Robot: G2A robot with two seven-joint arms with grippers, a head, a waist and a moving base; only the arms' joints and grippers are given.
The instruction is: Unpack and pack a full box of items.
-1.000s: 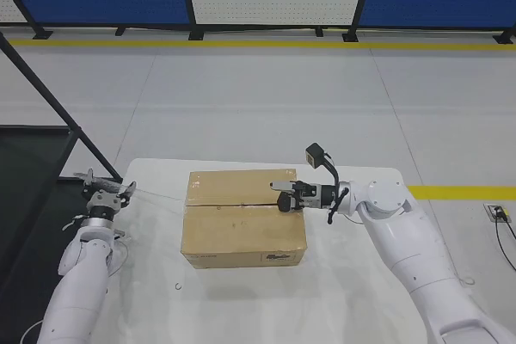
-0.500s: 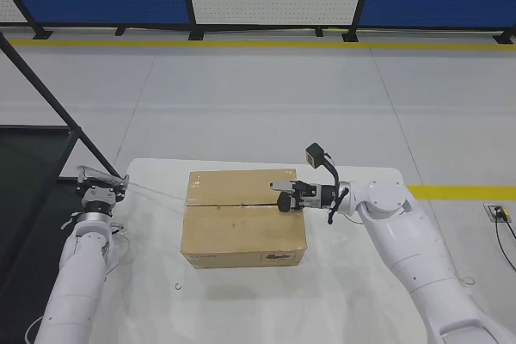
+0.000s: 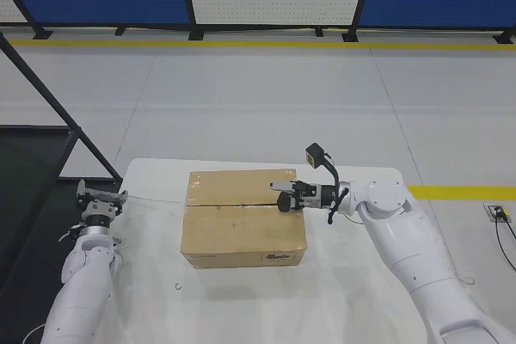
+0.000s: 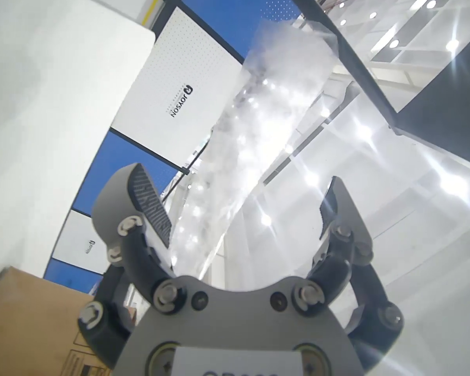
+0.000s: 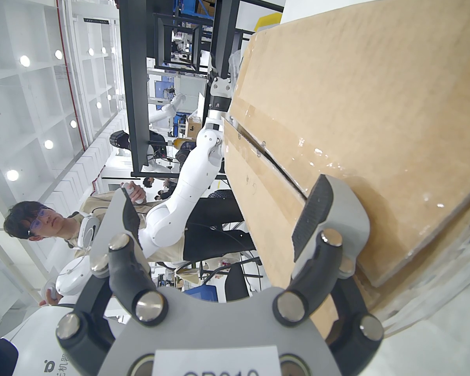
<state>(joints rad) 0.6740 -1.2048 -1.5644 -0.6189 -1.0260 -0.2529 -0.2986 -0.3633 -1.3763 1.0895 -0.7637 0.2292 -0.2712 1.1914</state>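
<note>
A closed cardboard box (image 3: pixel 243 219) stands mid-table, its top flaps meeting at a seam (image 5: pixel 266 158). My right gripper (image 3: pixel 284 191) is over the box's right end, open (image 5: pixel 219 205), with one finger (image 5: pixel 317 213) lying on the box top (image 5: pixel 356 99) beside the seam. My left gripper (image 3: pixel 95 198) is at the table's left edge, apart from the box (image 4: pixel 31 315). It is open (image 4: pixel 237 193), and a clear tape strip (image 4: pixel 266 119) clings to one pad (image 4: pixel 149 201). A thin strand of tape (image 3: pixel 155 200) runs from it to the box.
A black metal frame (image 3: pixel 60 129) rises just left of the white table (image 3: pixel 344 292), close to the left gripper. A small ring-shaped scrap (image 3: pixel 179 286) lies on the table in front of the box. Open tabletop surrounds the box at front and right.
My left gripper has drifted a little left and toward the table's near side, away from the box, with the tape strand trailing. The right gripper and the box have not moved.
</note>
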